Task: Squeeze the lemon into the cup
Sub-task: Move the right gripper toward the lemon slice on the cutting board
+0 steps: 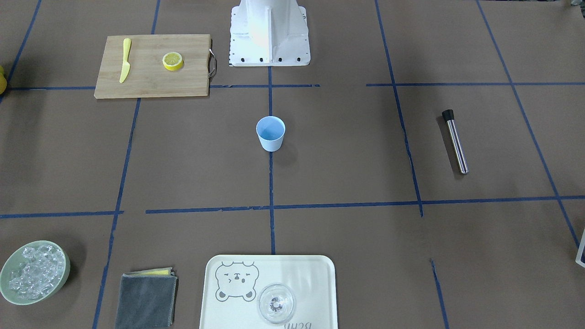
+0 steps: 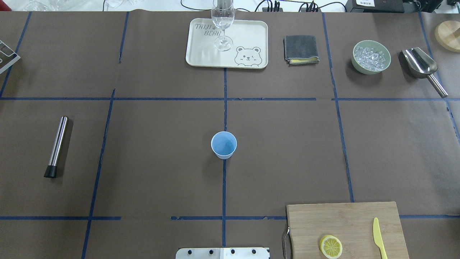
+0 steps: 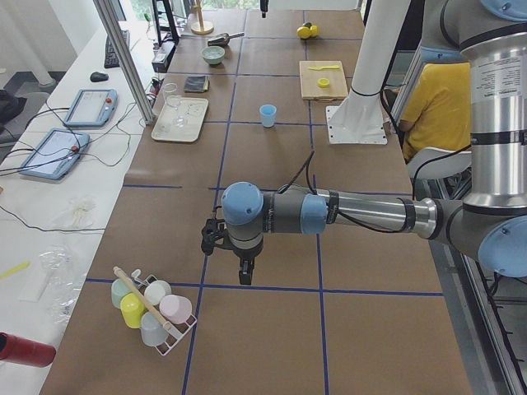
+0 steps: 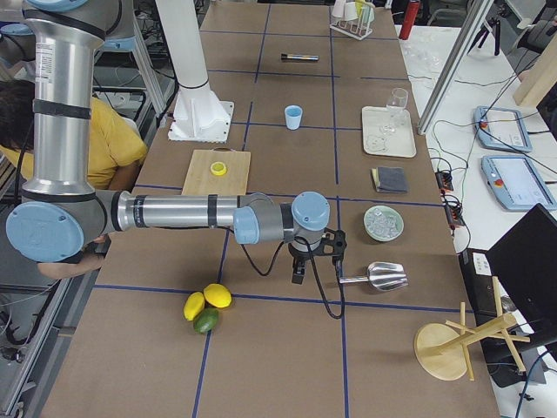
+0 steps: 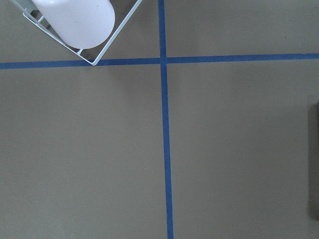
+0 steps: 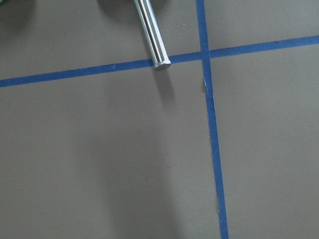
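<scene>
The lemon slice point(image 1: 172, 61) lies cut face up on a wooden cutting board point(image 1: 151, 77) near the robot's base; it also shows in the overhead view point(image 2: 331, 246). The light-blue cup point(image 1: 270, 133) stands upright and empty at the table's middle, as the overhead view point(image 2: 223, 144) also shows. My left gripper point(image 3: 245, 276) hangs well above the table far out at the left end, near a cup rack. My right gripper point(image 4: 298, 274) hangs far out at the right end, beside a metal scoop. Both show only in side views, and both are open.
A yellow plastic knife point(image 2: 378, 237) lies on the board. A steel muddler point(image 2: 56, 145) lies at left. A tray point(image 2: 201, 54) with a clear glass point(image 2: 223, 25), a grey cloth point(image 2: 301, 49), an ice bowl point(image 2: 371, 57) and a scoop point(image 2: 422, 66) line the far edge. A cup rack point(image 3: 152, 309) stands by the left gripper.
</scene>
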Controlling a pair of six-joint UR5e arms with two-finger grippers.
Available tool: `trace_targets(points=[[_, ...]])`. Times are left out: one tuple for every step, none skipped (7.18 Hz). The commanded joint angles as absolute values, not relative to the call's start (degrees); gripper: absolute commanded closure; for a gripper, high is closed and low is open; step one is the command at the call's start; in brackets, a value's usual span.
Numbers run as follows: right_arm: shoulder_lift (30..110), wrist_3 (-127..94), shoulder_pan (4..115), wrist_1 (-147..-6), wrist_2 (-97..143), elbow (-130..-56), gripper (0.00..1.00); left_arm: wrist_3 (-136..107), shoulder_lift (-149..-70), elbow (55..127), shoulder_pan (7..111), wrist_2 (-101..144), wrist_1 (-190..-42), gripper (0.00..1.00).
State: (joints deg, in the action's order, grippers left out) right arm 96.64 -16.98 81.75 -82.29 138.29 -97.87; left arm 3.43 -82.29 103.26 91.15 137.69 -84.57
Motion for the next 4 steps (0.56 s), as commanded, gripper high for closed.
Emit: trace_targets(points=[[96.6,-17.1,79.6,-76.3,138.3,-98.0,0.00,3.4,-82.4,102.1,91.1,138.0,-84.6,0.00],[96.7,-17.3,78.4,-76.3,138.0,-98.7,0.00,3.3,-82.4,102.2,91.1,138.0,-84.6,0.00],[96.6,-20.4,75.7,-76.3,137.9,-100.6,0.00,3.2,-82.4,102.7,91.1,138.2,-84.6,0.00],[97.4,-27.3,71.9,-76.3,137.8,-104.8,0.00,3.2,-82.4,102.9,91.1,138.8,-84.5,0.00]])
